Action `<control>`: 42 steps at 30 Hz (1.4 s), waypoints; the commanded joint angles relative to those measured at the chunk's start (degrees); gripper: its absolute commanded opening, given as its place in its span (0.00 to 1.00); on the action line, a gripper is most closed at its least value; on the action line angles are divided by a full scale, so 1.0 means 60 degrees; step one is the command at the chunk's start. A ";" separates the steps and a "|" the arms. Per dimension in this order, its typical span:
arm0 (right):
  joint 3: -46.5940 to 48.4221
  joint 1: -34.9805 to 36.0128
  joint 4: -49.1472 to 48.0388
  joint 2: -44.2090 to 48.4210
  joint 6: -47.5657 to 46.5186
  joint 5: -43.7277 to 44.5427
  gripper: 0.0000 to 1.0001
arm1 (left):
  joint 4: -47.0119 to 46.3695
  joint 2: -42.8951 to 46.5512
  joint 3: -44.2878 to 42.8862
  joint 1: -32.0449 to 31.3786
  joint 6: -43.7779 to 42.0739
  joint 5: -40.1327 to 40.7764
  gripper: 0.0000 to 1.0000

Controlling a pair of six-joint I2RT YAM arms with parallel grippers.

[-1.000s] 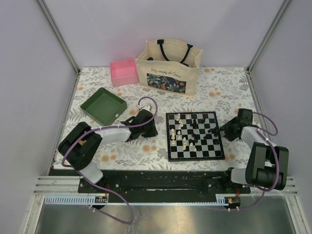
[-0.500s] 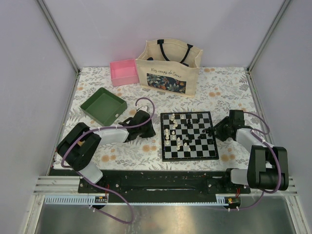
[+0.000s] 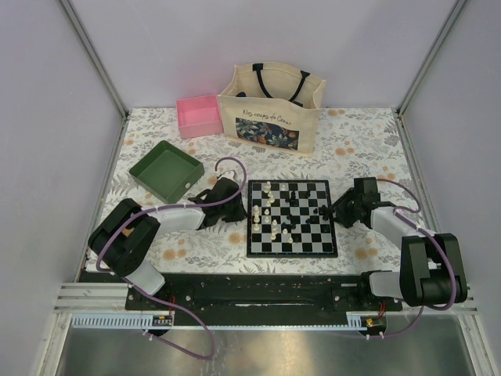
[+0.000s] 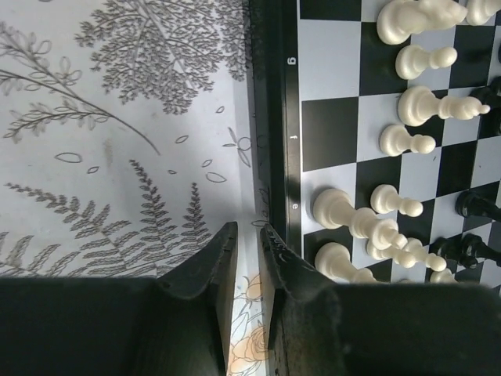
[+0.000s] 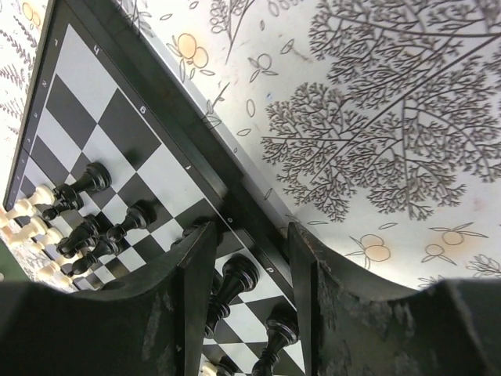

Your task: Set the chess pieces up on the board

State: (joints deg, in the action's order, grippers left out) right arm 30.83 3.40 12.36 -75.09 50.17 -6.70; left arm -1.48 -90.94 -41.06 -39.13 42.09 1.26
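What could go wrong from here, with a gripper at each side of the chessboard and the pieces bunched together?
The right gripper straddles the board's right edge; a nudge could jolt it and topple the crowded pieces.
Black pieces stand close to its fingers and could be knocked over.
The left gripper, shut, sits beside the opposite edge, so the board might get pinched.

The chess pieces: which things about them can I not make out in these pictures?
- Top view: the chess pieces are too small to name their kinds.
- Left wrist view: the left gripper hides the near squares; the frame edge cuts the board.
- Right wrist view: the right gripper covers some black pieces.
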 commanded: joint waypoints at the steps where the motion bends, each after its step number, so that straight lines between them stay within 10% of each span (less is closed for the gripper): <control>1: 0.0106 0.0473 0.0035 -0.0229 0.0383 0.0120 0.51 | -0.0164 0.0624 0.0236 0.0063 0.0090 0.0346 0.22; 13: 0.2418 0.0342 0.2670 0.0707 -0.2381 0.3035 0.64 | 0.1269 0.3155 0.0852 0.0458 -0.0260 0.2015 0.34; 19: 0.2933 0.0327 0.2424 0.2259 -0.4478 0.1371 0.76 | 0.2967 0.5674 0.0662 0.0458 -0.0919 0.3085 0.63; 22: 0.2903 0.0342 0.2145 0.2656 -0.4991 -0.1160 0.82 | 0.4065 0.6920 0.0472 0.0487 -0.1096 0.3641 0.99; 32: 0.3240 0.1249 0.2891 0.2188 -0.5345 -0.2370 0.84 | 0.8035 0.8389 -0.1534 0.0487 -0.1491 0.4331 0.99; 42: 0.4983 0.2656 0.3918 0.1031 -0.5215 0.0236 0.99 | 0.9007 0.8198 -0.1523 0.0502 -0.1902 0.5679 0.99</control>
State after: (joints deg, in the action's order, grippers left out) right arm 55.53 18.26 33.85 -66.83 18.72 -12.23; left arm 51.94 -42.13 -50.70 -36.36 33.04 31.53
